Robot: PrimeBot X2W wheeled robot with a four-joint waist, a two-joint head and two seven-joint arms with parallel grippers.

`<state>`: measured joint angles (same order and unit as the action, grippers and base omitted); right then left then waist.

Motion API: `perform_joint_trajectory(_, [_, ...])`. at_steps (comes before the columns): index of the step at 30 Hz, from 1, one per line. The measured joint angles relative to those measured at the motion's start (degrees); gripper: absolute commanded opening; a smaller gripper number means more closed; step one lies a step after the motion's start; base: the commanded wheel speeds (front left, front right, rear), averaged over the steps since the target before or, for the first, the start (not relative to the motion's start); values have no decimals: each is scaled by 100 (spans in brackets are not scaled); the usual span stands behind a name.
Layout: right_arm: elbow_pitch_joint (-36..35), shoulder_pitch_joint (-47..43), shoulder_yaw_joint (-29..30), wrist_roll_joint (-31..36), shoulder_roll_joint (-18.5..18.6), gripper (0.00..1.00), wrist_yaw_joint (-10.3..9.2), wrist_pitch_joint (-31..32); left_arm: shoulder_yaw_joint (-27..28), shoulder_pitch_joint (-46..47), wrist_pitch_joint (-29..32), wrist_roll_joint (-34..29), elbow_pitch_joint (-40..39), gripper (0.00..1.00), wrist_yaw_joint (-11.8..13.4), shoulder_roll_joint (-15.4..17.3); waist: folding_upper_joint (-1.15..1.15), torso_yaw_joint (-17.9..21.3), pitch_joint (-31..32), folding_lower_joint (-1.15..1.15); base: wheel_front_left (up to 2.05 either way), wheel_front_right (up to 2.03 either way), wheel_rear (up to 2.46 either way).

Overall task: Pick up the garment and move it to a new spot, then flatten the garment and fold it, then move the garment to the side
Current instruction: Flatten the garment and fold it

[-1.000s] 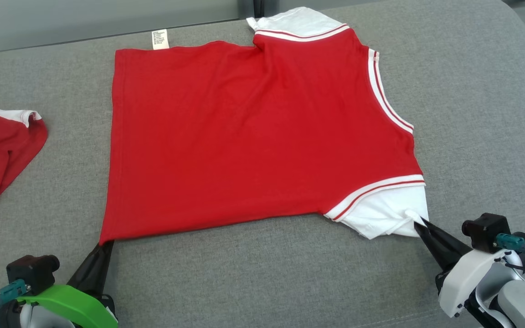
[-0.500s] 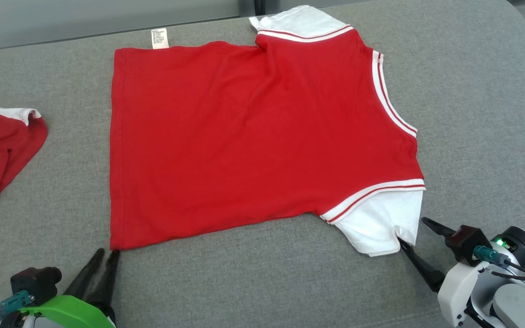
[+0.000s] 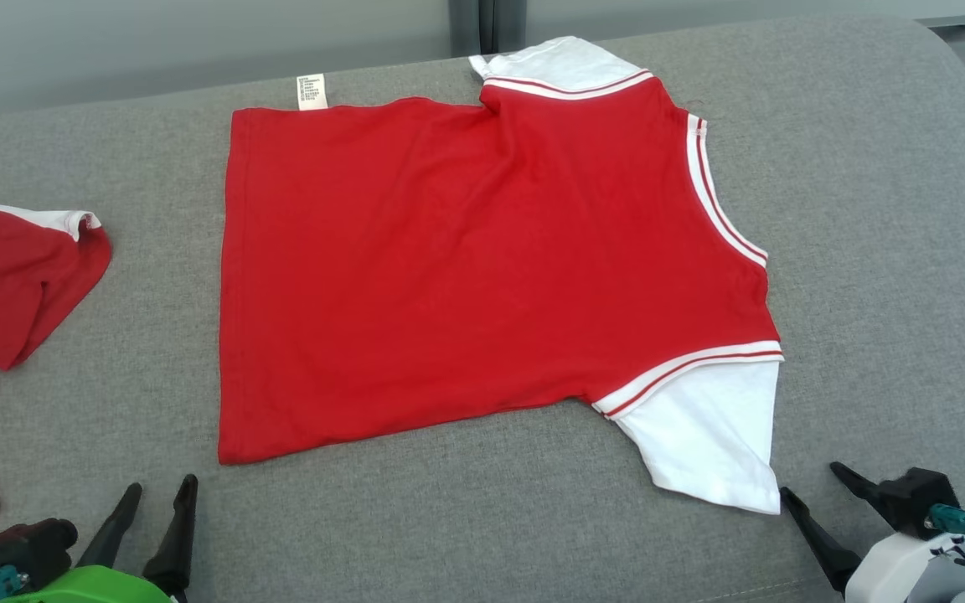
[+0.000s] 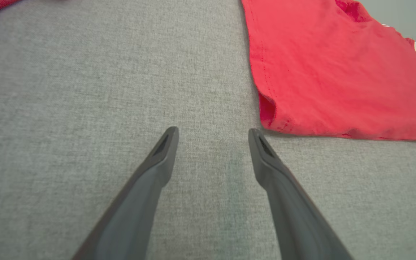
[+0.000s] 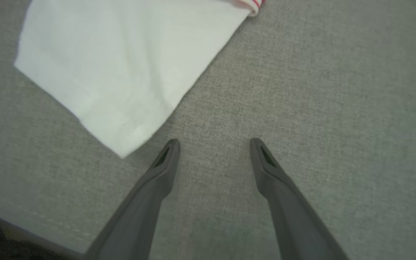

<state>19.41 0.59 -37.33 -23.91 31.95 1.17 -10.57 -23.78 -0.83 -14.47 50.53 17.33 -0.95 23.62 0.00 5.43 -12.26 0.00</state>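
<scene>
**Release after the spreading pull.** The red T-shirt (image 3: 482,268) lies spread on the grey fabric surface (image 3: 868,209), ahead of both sets of jaws and spanning the gap between them.

- **Left jaws:** open and empty, tips over bare fabric. The shirt's hem corner (image 4: 269,119) is just ahead and to their right, not touching.
- **Right jaws:** open and empty. The tip of the white sleeve (image 5: 121,72) is just ahead and to their left, apart from them.
- **Other things:** a care label (image 3: 312,92) pokes out at the shirt's far edge, well beyond the left jaws. A second red garment (image 3: 13,285) lies off to the left jaws' outer side.

**Progress, as judged:** moving and flattening appear done, save for slight ripples near the far sleeve. No fold is visible yet, so the folding and the final shift aside remain.

**Change from a second earlier:** the left jaws were then shut on the hem corner and the right jaws on the sleeve tip, both pulled taut. Both have since let go and backed off, and the sleeve has relaxed flat. The head camera has also shifted slightly.
</scene>
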Motion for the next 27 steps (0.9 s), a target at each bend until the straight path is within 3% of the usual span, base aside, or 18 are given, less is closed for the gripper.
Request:
perform_joint_trajectory(6, [1,-312,800,-699,-328,100,-465,-264,680,-38,1,-261,-311,100,104,-209,0,-71,189,0,0,0,0])
perform_joint_trajectory(15, [-220,-291,1100,-687,-634,100,-615,-359,1114,-101,1,-771,-627,100,104,-616,0,-125,599,0,0,0,0])
perform_joint_trajectory(20, [-422,-293,1323,-676,-985,100,-730,-361,1363,-374,-1,-960,-750,100,164,-808,0,-164,819,0,0,0,0])
perform_joint_trajectory(27, [-837,-260,1622,-286,-1334,100,-742,-369,1265,-549,0,-1326,-784,100,111,-979,0,-157,830,0,0,0,0])
